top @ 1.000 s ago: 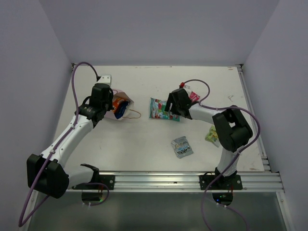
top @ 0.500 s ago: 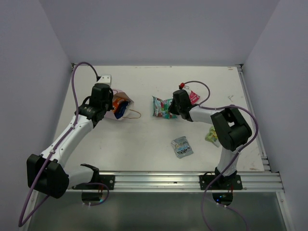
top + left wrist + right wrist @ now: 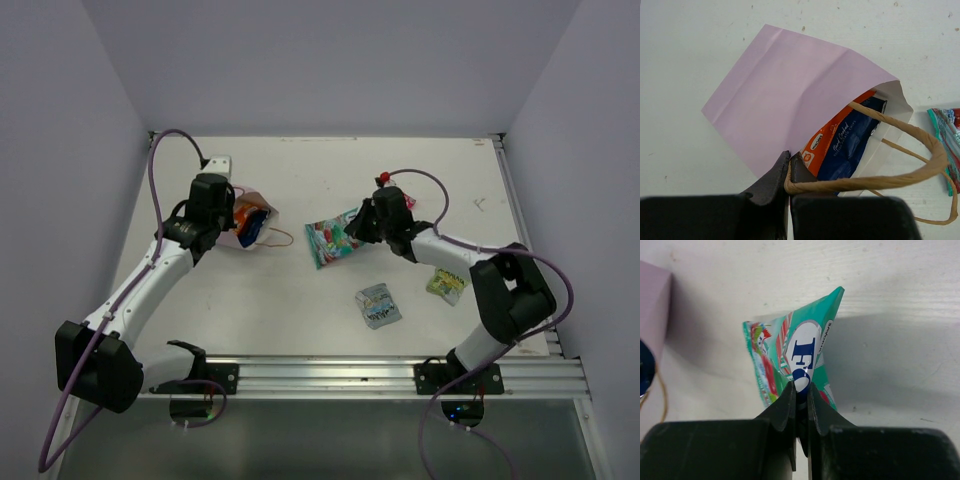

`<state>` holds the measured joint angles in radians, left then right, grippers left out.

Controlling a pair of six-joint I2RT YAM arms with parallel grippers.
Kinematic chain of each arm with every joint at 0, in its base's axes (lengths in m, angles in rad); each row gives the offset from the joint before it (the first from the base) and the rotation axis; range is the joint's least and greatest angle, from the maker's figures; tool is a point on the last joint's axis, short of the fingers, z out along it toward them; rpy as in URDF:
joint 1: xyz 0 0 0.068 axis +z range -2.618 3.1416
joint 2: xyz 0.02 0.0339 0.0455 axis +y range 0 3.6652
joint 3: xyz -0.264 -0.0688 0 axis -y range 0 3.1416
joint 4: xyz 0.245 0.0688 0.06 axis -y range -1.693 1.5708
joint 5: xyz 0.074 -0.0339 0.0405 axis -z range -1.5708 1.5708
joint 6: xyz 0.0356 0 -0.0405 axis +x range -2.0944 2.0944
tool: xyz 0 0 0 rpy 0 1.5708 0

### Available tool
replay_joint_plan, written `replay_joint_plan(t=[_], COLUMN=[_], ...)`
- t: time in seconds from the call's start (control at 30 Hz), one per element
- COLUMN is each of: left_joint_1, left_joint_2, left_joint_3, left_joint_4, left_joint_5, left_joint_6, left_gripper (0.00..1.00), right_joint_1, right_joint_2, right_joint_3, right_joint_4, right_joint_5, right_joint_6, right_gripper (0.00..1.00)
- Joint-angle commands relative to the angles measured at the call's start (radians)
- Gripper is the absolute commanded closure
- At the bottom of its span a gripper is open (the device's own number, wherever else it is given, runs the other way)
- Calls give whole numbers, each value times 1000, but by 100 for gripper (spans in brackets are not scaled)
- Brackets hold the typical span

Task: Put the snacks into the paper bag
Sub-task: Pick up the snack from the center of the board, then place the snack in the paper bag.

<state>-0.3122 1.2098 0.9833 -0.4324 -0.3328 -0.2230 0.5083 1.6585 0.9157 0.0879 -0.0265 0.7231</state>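
The pale pink paper bag (image 3: 243,214) lies on its side at the left, mouth facing right. An orange packet (image 3: 826,140) and a dark blue packet (image 3: 850,147) sit inside it. My left gripper (image 3: 788,165) is shut on the bag's (image 3: 785,95) rim where the tan string handle (image 3: 900,172) joins. My right gripper (image 3: 801,392) is shut on one edge of the teal-green packet (image 3: 790,352), which hangs tilted above the table. In the top view that packet (image 3: 333,239) is mid-table, with the right gripper (image 3: 365,229) at its right edge.
A silver-grey packet (image 3: 378,304) lies flat in front of the right arm. A yellow-green packet (image 3: 445,284) lies further right. A pink-red packet (image 3: 409,203) peeks out behind the right wrist. A metal rail (image 3: 400,375) runs along the near edge.
My right gripper has shut on the teal-green packet and lifted its right edge off the table, the arm swinging outward. The left arm and the bag have not moved.
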Motion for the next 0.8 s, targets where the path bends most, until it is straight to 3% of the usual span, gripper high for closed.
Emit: replay_joint_plan(t=[0.0,0.43,0.77], left_joint_1=[12,10,4], left_joint_2=[-9,11,28], left_joint_3=[35,69,98], left_joint_4=[4,-32,-57], left_joint_5=[5,18,51], left_joint_6=[2,-65,-98], left_gripper=[100,100,100], right_joint_1=[1,18,165], right_joint_2=[-114,-338,-296], right_joint_3=[20,118,348], right_joint_4=[-3,-83,-307], right_joint_5=[-84,-141,8], right_joint_6=[44,98,87], right_gripper=[100,100,100])
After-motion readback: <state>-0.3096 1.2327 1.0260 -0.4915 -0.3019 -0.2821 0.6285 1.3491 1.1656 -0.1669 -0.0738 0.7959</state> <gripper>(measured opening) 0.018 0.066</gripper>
